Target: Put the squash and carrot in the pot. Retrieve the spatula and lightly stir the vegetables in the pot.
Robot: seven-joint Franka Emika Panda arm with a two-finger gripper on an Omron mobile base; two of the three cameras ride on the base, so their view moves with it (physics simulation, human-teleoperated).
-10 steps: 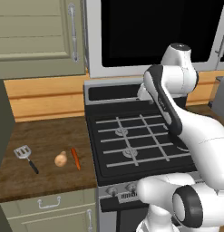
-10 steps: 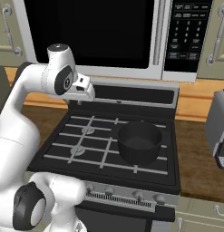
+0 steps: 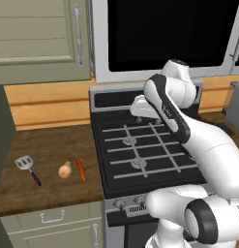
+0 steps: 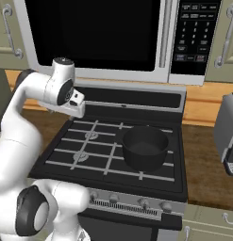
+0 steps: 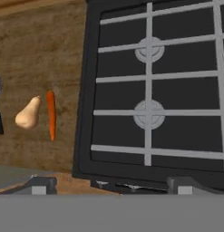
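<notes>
Wooden brown counter [image 3: 48,145] lies to the left of a black stove [image 3: 140,155]. On that counter, near its front edge, rest three things in a row: the spatula [image 3: 27,167] farthest left, the squash [image 3: 65,170] in the middle, and the carrot [image 3: 81,169] just beside the squash on the stove side. Squash and carrot lie side by side, close but seemingly not touching.

White robot arm bends over the back left part of the stove, with the pincer [image 3: 140,107] hanging high above the burners, its jaws wide apart and holding nothing. The vegetables lie well apart from it, lower and off to its left, on the counter. In the hand view the squash [image 5: 28,114] and carrot [image 5: 51,115] show at the left, beside the stove's edge.

Black pot [image 4: 145,148] stands on the stove's right front burner, well away from the pincer and from the vegetables.
</notes>
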